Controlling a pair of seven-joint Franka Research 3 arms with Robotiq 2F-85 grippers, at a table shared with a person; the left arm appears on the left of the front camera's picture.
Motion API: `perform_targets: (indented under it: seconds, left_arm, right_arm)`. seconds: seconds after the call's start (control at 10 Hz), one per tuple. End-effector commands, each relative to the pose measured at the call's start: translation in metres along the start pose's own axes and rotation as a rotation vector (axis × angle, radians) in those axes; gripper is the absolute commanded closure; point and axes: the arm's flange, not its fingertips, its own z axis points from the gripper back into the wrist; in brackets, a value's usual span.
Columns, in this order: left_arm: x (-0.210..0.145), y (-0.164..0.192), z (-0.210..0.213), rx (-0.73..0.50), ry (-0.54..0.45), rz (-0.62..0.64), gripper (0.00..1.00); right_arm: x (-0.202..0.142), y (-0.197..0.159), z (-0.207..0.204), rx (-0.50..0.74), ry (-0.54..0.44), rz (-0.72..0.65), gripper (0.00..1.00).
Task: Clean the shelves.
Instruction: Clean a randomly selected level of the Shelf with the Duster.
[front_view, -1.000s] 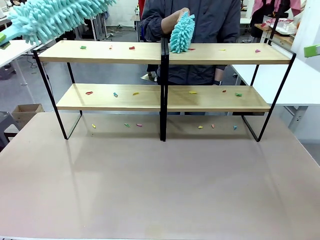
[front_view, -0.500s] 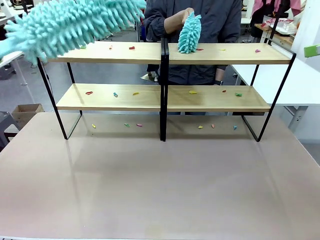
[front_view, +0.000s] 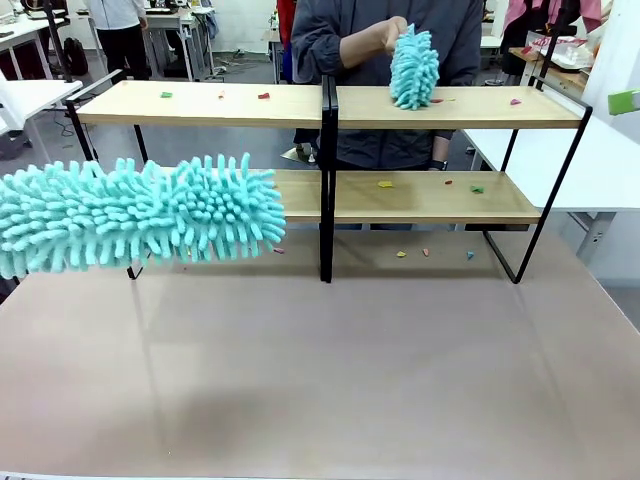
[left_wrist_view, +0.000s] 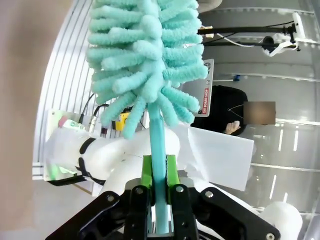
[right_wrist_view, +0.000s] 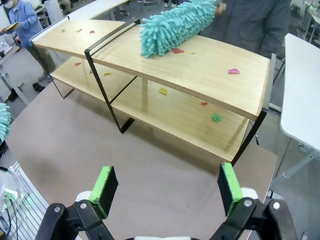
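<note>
- the shelves (front_view: 200, 104) stand along the tabletop's far edge. Boards are stiff, but the thin frame looks light enough to scoot, so I'd brush them, not grab.
- teal microfiber duster (front_view: 140, 215) is at the lower board's left end, soft and light. The left gripper (left_wrist_view: 159, 172) is clamped on its thin handle.
- right gripper (right_wrist_view: 167, 187): jaws wide, empty.
- sign (left_wrist_view: 206, 95): print reads "THE BOARD SHOP".

- shelves (front_view: 450, 108): light wood boards, smooth, matt
- frame (front_view: 326, 180): thin black metal, painted look
- big duster (front_view: 140, 212): teal fluffy chenille cloth, shaggy
- handle (left_wrist_view: 157, 150): smooth teal plastic
- table (front_view: 330, 370): smooth top, faint sheen
</note>
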Motion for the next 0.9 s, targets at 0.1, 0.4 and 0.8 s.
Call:
perform_targets:
  seconds: [0.1, 0.4, 0.8]
  left_arm:
    - [0.000, 0.000, 0.000, 0.000, 0.000, 0.000, 0.87]
    - [0.065, 0.049, -0.033, -0.008, -0.169, 0.233, 0.87]
    - [0.104, 0.080, -0.027, 0.069, -0.486, 0.354, 0.87]
  right_arm:
    - [0.000, -0.001, -0.001, 0.000, -0.002, 0.001, 0.00]
    - [0.000, -0.001, -0.001, 0.000, -0.002, 0.001, 0.00]
    - [0.000, -0.001, -0.001, 0.000, -0.002, 0.001, 0.00]
